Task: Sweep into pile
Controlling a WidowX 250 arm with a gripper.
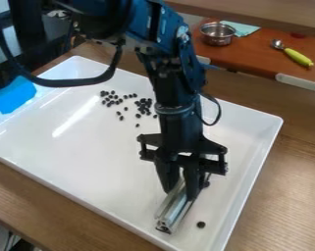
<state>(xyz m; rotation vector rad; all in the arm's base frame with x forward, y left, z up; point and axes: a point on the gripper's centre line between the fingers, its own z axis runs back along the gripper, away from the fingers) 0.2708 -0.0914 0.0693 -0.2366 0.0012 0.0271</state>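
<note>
The black gripper (180, 192) hangs over the front right part of the white tray (88, 162), shut on a silver metal bar (175, 208) that lies low at the tray's floor, slanting toward the front rim. Small black beans (144, 105) are scattered in a loose group in the tray's back half, left of the arm. A single bean (201, 224) lies to the right of the bar.
The tray's raised rim surrounds the work area on a wooden table (291, 196). A blue piece (15, 95) is at the tray's left edge. Behind, a metal pot (218, 34), a light green cloth (242, 28) and a yellow-green handled spoon (297, 57) rest on an orange-brown surface.
</note>
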